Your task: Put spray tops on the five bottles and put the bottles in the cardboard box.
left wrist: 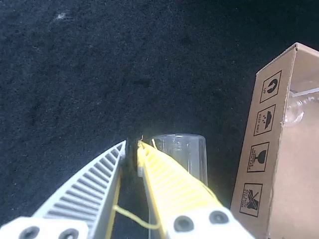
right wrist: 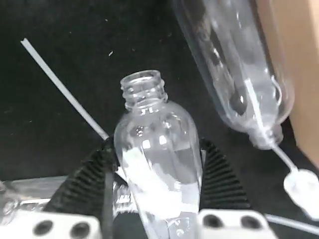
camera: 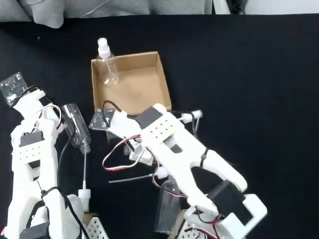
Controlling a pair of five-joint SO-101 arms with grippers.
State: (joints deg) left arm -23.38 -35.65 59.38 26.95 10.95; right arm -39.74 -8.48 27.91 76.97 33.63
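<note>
Here, right gripper point(right wrist: 157, 149) clasps uncapped bottle point(right wrist: 149, 119) near cardboard box point(right wrist: 299, 59); left gripper point(left wrist: 132, 146) closed.

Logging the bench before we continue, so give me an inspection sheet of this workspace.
Surface: black cloth table.
Job's things: brown cardboard box holds one clear plastic bottle with white spray top; another clear bottle lies beside the box, its white spray top out on the tube.
Clutter: nothing seen.
Grippers: right gripper shut on an open-necked clear bottle; left gripper shut, holding nothing.
Cables: red and white wires beside an arm.
Surroundings: grey fabric behind the table.
</note>
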